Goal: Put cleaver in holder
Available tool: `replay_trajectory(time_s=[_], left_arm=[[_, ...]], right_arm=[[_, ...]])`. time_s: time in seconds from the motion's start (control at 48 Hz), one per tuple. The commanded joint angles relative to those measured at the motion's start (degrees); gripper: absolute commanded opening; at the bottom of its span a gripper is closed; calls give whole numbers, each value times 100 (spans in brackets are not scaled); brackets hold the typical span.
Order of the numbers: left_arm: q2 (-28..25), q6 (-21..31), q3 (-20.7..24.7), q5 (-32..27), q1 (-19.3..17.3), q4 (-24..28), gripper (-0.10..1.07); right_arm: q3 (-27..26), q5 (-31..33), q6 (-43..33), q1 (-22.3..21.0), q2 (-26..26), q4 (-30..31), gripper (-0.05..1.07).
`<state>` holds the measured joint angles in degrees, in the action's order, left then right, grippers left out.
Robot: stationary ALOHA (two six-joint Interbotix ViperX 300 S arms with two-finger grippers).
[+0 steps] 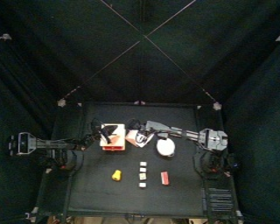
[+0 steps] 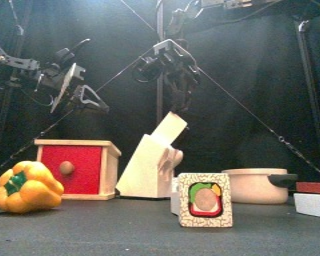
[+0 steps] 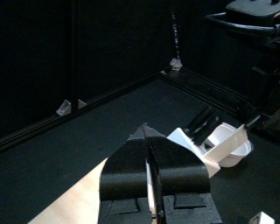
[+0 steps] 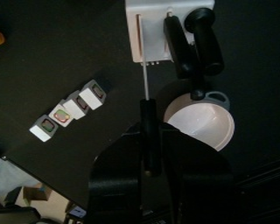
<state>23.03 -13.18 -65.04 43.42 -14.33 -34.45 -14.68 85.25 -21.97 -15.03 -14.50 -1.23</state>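
The wooden knife holder (image 2: 152, 165) stands slanted in the middle of the table, between the red box and the white pot. Black knife handles (image 4: 192, 44) stick out of the holder (image 4: 149, 35). My right gripper (image 4: 146, 131) hangs high above the holder (image 1: 136, 137), partly open around the cleaver (image 4: 146, 87). The cleaver's thin blade shows edge-on between the jaws and points toward the holder's slots. In the front view the right gripper (image 2: 167, 65) is well above the holder's top. My left gripper (image 3: 149, 131) is shut and empty, resting in the air above the red box (image 2: 79, 168).
A yellow toy pepper (image 2: 27, 187) lies front left. A sushi toy (image 2: 203, 200) stands in front of the holder. A white pot (image 2: 256, 185) sits to its right, with another block (image 2: 314, 203) at the right edge. Small sushi pieces (image 4: 66, 109) lie in a row near the front.
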Motion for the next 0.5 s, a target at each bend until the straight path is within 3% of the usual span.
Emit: replay_trajectory(time_s=[0.0, 0.229, 0.479], left_arm=[[9, -9, 53, 53, 0, 9, 22], [18, -9, 44, 53, 0, 9, 22], [9, 0, 35, 53, 0, 9, 22]], right_arm=[[-281, -18, 9, -9, 62, 26, 51], [-457, -18, 9, 9, -97, 62, 74], [-475, -18, 0, 18, -70, 237, 75]])
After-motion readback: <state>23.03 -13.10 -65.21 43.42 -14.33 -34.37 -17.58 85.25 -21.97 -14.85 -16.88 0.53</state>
